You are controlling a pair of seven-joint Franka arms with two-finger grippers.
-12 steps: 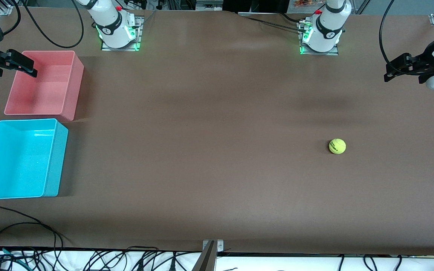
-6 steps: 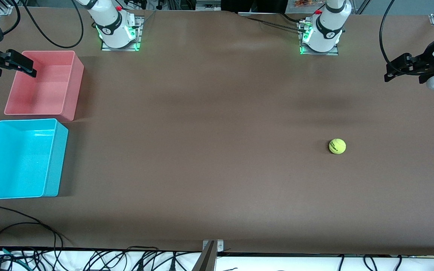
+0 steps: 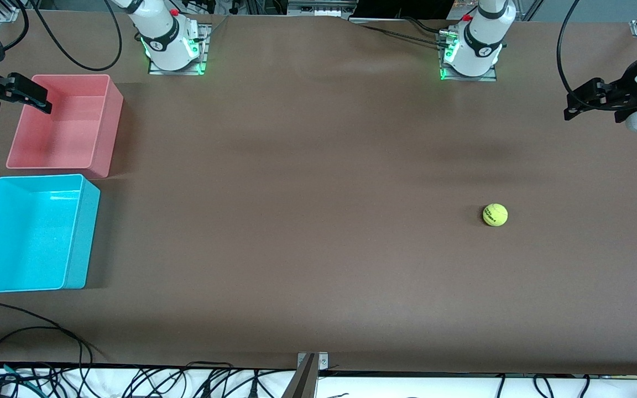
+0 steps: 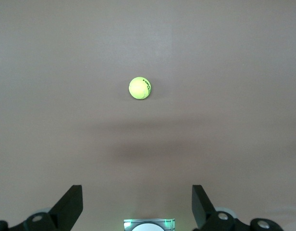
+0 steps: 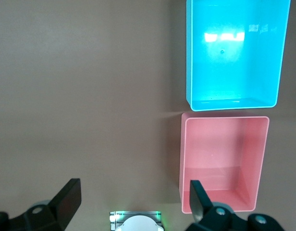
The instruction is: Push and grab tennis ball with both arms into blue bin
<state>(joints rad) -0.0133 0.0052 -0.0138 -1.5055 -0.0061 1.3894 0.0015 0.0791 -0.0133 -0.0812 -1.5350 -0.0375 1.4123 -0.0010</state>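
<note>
The tennis ball [image 3: 495, 215] lies by itself on the brown table toward the left arm's end, and also shows in the left wrist view as the tennis ball [image 4: 140, 88]. The blue bin [image 3: 84, 237] sits empty at the right arm's end, nearer the front camera than the pink tub. My left gripper [image 3: 592, 116] hangs open, high above the table's end and well away from the ball. In its wrist view the left gripper [image 4: 137, 202] has nothing between its fingers. My right gripper [image 3: 22, 106] hangs open over the pink tub's outer edge; the right gripper [image 5: 133, 199] is empty.
A pink tub [image 3: 113, 119] stands empty beside the blue bin [image 5: 189, 57], farther from the front camera. The two arm bases [image 3: 172, 47] [image 3: 473, 52] stand along the table's back edge. Loose black cables [image 3: 31, 326] trail over the front edge.
The right gripper has drifted very slightly toward its end of the table. The ball, the bins and the left gripper have not moved.
</note>
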